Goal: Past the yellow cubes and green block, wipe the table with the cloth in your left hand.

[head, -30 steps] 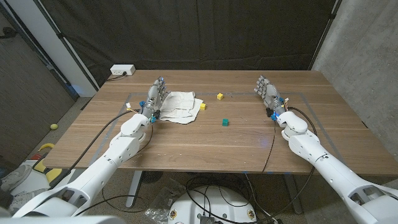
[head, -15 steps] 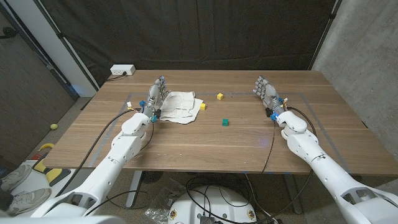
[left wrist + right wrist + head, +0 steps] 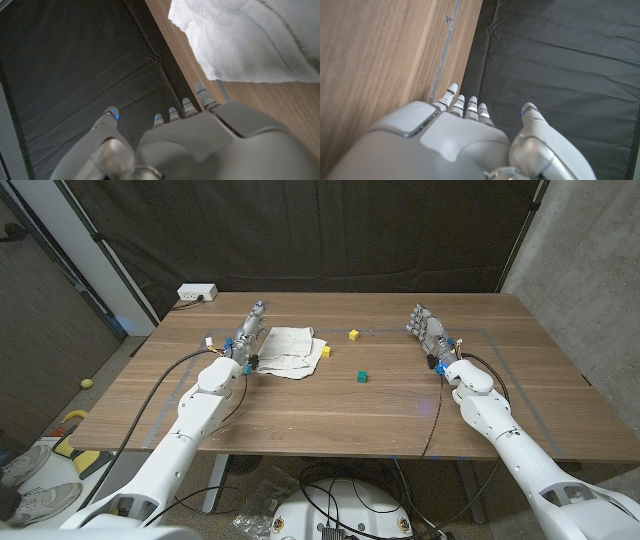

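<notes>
A crumpled white cloth [image 3: 289,350] lies on the table's left half, and it also shows in the left wrist view [image 3: 255,40]. My left hand [image 3: 250,335] stands just beside the cloth's left edge, fingers stretched toward the far side and holding nothing; its palm side is seen in the left wrist view. One yellow cube [image 3: 326,351] touches the cloth's right edge, and another yellow cube [image 3: 353,335] sits farther back. A green block [image 3: 361,377] lies near the middle. My right hand [image 3: 428,332] stands open on the right side, apart from everything, with its palm side in the right wrist view.
A white power box [image 3: 197,293] sits at the table's far left corner. Thin tape lines [image 3: 480,333] mark a rectangle on the wooden table [image 3: 330,415]. A dark curtain hangs behind the far edge.
My left hand has turned slightly beside the cloth. The right hand, cloth, cubes and block have not moved.
</notes>
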You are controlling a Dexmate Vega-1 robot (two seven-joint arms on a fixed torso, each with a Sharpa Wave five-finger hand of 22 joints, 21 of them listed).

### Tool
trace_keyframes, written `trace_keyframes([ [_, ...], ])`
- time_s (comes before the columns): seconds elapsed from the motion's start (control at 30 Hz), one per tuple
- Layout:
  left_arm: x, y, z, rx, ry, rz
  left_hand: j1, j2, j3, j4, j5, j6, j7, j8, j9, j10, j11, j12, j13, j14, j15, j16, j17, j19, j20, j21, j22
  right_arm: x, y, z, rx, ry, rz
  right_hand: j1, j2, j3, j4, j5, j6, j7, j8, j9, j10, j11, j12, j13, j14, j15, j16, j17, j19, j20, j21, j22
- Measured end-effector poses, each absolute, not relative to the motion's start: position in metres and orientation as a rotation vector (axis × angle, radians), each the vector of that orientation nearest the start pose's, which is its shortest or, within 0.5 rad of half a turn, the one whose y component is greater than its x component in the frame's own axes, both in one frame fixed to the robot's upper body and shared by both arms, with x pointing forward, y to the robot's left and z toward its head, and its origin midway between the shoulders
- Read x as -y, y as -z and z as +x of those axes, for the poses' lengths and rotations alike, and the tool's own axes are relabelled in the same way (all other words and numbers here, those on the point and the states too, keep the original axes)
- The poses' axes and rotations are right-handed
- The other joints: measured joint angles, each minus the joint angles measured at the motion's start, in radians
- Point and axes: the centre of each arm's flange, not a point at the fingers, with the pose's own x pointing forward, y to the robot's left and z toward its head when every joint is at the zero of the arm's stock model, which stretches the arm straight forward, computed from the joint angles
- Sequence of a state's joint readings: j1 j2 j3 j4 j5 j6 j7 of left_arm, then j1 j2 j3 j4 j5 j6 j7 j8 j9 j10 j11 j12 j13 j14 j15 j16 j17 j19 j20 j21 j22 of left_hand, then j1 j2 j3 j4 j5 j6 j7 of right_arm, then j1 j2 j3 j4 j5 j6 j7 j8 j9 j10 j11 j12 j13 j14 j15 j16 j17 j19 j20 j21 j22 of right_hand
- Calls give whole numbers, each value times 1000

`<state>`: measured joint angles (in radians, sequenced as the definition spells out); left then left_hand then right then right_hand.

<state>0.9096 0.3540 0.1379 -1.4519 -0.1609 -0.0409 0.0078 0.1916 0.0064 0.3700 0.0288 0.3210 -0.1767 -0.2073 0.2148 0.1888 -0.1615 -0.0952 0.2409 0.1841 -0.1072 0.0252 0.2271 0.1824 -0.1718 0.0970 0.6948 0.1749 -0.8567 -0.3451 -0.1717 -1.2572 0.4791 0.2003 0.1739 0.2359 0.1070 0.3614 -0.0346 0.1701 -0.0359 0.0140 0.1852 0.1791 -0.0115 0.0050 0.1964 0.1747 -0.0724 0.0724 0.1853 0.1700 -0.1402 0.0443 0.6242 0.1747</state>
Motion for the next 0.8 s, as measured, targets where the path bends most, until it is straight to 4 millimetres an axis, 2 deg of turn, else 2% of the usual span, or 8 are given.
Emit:
trace_keyframes([
  [0.23, -292, 4, 641, 522, -30, 373, 35, -29, -5, -22, -8, 5, -5, 4, 1, 8, -5, 0, 4, 23, -2, 0, 2, 0, 0, -8, 0, 291, 35, 664, 561, -228, 51, 0, 0, 0, 0, 0, 0, 0, 0, 0, 4, 4, 4, 0, 1, 1, 0, 0, 2, 4, 0, 0],
  [0.37, -288, -4, 638, 512, -53, 474, 64, -47, -7, -49, -16, 5, -5, 4, 5, 28, -3, 0, 5, 61, -15, 12, 6, 0, 11, -18, 0, 291, 36, 665, 558, -231, 52, 0, 0, -3, 3, 0, 5, -5, 0, 0, 4, 4, 4, 0, 1, 1, 0, 0, 2, 4, -7, 0],
  [0.6, -283, -18, 634, 484, -84, 638, 85, -56, -11, -61, -23, 5, -5, 4, 5, 40, 2, 0, 9, 69, -23, 12, 11, -1, 13, -28, 2, 292, 39, 666, 555, -232, 60, 0, 0, -3, 3, 0, 6, -5, 0, 0, 4, 4, 4, 0, 5, 5, 0, 0, 2, 4, -7, 0],
  [0.8, -278, -28, 632, 429, -93, 784, 105, -70, -18, -76, -29, 5, -5, -4, 6, 7, 2, -9, 14, 53, -7, 5, 20, 5, 43, -37, 5, 293, 40, 666, 557, -231, 66, 0, 0, -7, -1, 0, 9, -1, 0, 0, 4, 4, 4, 0, 5, 5, 0, 0, 2, 4, -12, 0],
])
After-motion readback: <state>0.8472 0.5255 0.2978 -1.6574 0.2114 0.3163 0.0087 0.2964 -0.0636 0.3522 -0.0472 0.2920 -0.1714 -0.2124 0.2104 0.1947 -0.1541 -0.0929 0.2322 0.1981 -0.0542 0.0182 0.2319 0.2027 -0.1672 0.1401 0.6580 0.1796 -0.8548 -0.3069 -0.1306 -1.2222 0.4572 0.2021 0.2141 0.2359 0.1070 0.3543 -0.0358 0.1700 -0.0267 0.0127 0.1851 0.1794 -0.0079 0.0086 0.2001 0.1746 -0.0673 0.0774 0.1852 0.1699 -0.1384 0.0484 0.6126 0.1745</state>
